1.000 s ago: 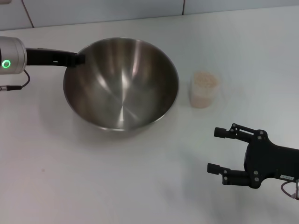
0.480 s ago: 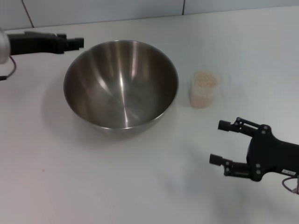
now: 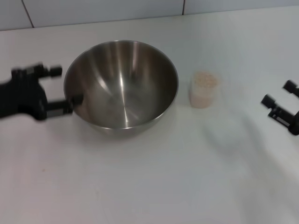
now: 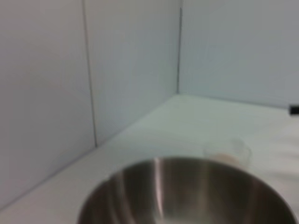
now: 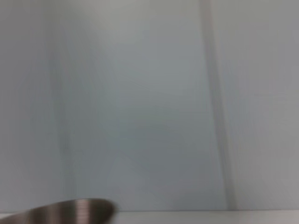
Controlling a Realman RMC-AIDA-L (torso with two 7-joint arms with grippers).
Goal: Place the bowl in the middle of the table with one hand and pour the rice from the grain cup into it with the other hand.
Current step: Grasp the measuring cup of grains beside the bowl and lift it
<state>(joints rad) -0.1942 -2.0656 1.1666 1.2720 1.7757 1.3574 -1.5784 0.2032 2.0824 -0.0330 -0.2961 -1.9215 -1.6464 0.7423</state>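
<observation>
The steel bowl (image 3: pixel 121 84) stands upright and empty on the white table (image 3: pixel 154 177). It also shows in the left wrist view (image 4: pixel 187 196) and as a rim in the right wrist view (image 5: pixel 70 212). The clear grain cup (image 3: pixel 203 89) stands just right of the bowl, filled with rice (image 3: pixel 205 80); it is faint in the left wrist view (image 4: pixel 228 153). My left gripper (image 3: pixel 65 86) is open at the bowl's left side, its near fingertip by the outer wall; I cannot tell if it touches. My right gripper (image 3: pixel 279 93) is open and empty at the right edge, well right of the cup.
A tiled wall (image 3: pixel 103 9) runs along the table's far edge, just behind the bowl. Bare table surface lies in front of the bowl and between the cup and my right gripper.
My left gripper let go of the bowl's far left rim and moved up and across to its left side. My right gripper moved right and farther back, towards the frame edge. Bowl and cup stayed put.
</observation>
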